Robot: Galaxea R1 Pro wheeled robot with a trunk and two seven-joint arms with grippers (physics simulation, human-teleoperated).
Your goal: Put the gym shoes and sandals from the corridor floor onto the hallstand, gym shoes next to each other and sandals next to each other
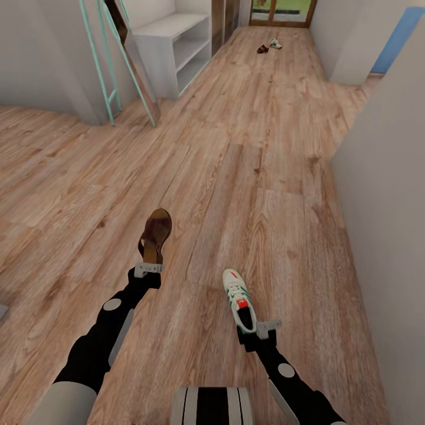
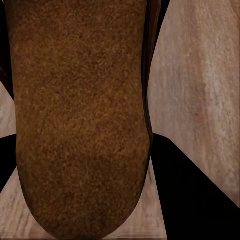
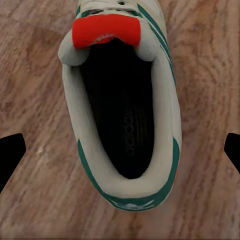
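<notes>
My left gripper (image 1: 149, 268) is shut on the heel of a dark brown sandal (image 1: 156, 234), held above the corridor floor (image 1: 248, 177). In the left wrist view its brown sole (image 2: 80, 115) sits between the dark fingers (image 2: 195, 195). A white gym shoe (image 1: 239, 298) with green stripes and a red tongue patch lies on the floor, its heel between my right gripper's open fingers; it appears again as the gym shoe (image 3: 125, 110). Far down the corridor, the other sandal (image 1: 262, 49) and gym shoe (image 1: 275, 43) lie on the floor. The hallstand (image 1: 171, 53) stands at the far left.
A mint-green frame with a leaning mirror (image 1: 127, 65) stands just before the hallstand. A white wall (image 1: 383, 206) runs close along my right. A glazed door (image 1: 282, 12) closes the corridor's far end. Wood floor stretches ahead.
</notes>
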